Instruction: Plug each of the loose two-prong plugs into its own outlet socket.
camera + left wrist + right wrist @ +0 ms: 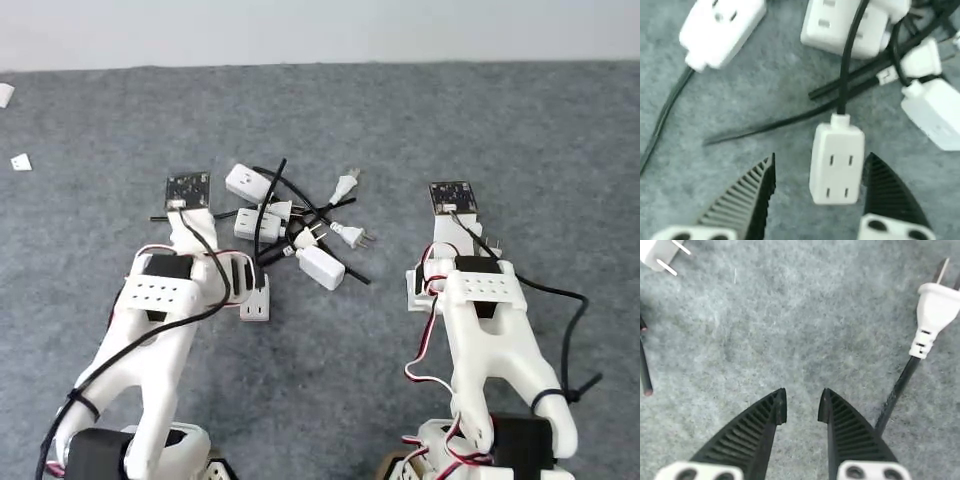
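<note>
Where the left arm stands: stretched forward over the grey carpet [520, 140], wrist low at the near edge of a tangle of black cords.
Left gripper [820, 157]: spread wide and gripping nothing.
Nearest socket block [836, 162]: lies flat between the ribbed fingers [752, 195], slots facing up, with its black cord leading away from the gripper. It sits close to one finger; whether they touch cannot be told.
Right arm: also stretched forward, wrist low, well apart from the tangle.
Right gripper [802, 392]: fingers parted by a narrow gap, nothing between them, tips over bare carpet.
White plug [935, 305]: lies on the carpet near the right gripper, unplugged, prongs pointing away from it, on a black cord.
Loose plugs in the high view: far plug [345, 185], near plug [352, 236] and inner plug [305, 238], all lying in the tangle ahead of the left arm.
Other sockets: far socket block [245, 182], middle socket block [256, 223] and slanted socket block [320, 267], on the carpet among the cords.
</note>
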